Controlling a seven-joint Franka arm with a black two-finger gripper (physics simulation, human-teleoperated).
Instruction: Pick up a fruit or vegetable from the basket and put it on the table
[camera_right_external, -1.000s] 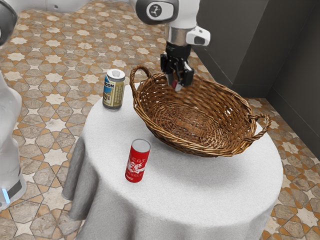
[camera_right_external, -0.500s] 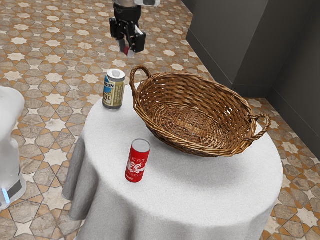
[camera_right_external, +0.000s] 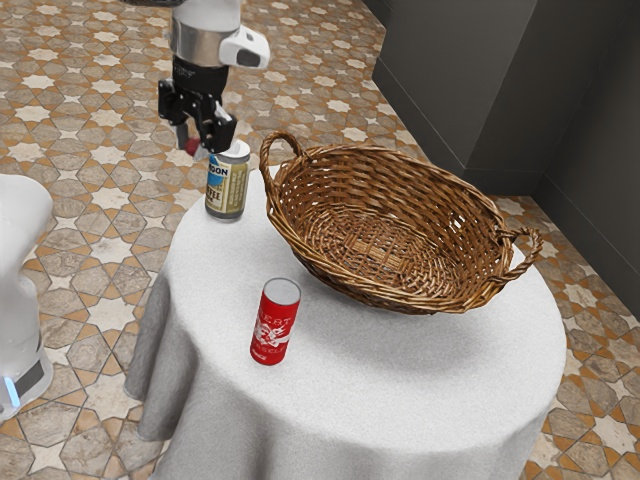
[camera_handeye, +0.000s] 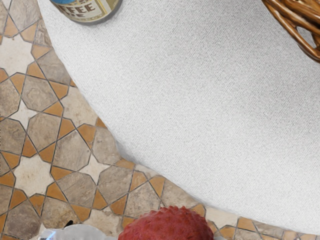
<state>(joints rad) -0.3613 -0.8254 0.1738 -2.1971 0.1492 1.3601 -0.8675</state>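
Item one: gripper, black, two-fingered, upper left of the exterior view, holding a small red round fruit with bumpy skin between its fingers. Fruit raised, outside the large brown woven wicker basket.

Item two: step in hand, by our judgement, carrying the fruit over the surface with the white cloth and setting it down. In the wrist view the floor of patterned brown and cream tiles lies behind the fruit, past the cloth's curved edge; we should bring it well inward before lowering. The cream-and-blue coffee can stands near the gripper in the exterior view; we advise passing it with room to spare. The bare cloth between that can and the red can with white print would serve. Lower upright and slowly, let the fruit touch the cloth, then part the fingers gently and lift straight up; a round thing could roll toward the rim.

Item three: the fruit's look. Deep red to dusky rose, matt, close-set with small pointed bumps, domed above; lychee-like, we judge. Underside hidden.
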